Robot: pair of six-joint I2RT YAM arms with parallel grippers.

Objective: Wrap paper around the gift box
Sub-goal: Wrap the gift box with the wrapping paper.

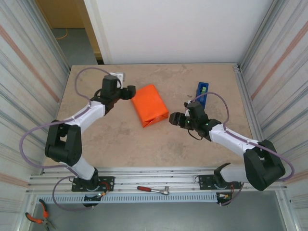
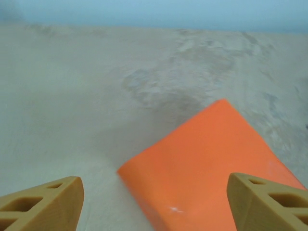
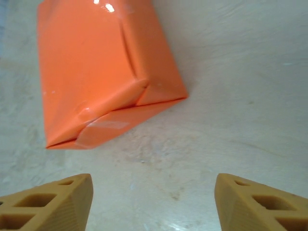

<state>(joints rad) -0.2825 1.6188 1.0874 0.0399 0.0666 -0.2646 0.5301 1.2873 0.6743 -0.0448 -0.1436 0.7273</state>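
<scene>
Orange paper [image 1: 149, 110] wrapped shut, contents hidden

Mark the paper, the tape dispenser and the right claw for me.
paper [image 1: 150, 105], top view, middle of its upper face.
tape dispenser [image 1: 202, 91], top view, middle of its blue body.
right claw [image 3: 154, 195], right wrist view, midway between its fingertips.

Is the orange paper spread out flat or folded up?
Folded up. The paper makes a closed parcel on the table; the right wrist view shows its end flaps creased shut.
</scene>
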